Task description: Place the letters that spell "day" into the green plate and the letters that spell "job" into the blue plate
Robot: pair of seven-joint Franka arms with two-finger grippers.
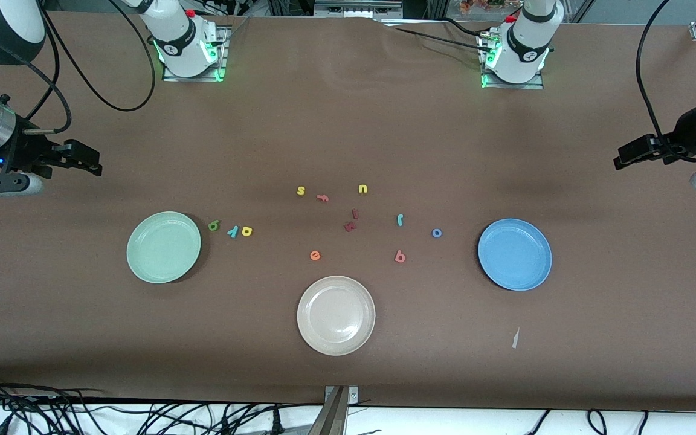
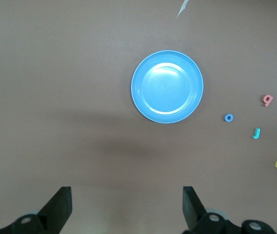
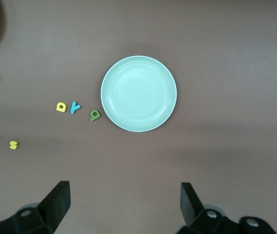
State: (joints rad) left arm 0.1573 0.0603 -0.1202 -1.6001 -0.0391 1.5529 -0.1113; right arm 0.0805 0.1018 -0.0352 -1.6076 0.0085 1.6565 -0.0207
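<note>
The green plate lies toward the right arm's end of the table. Beside it in a row are the olive d, teal y and yellow a. The blue plate lies toward the left arm's end, with the blue o, teal j and salmon b beside it. My right gripper and left gripper hang open and empty over the table's ends.
A beige plate sits nearest the front camera, mid-table. Scattered in the middle are a yellow s, a yellow u, a pink letter, two dark red letters and an orange e. A paper scrap lies near the blue plate.
</note>
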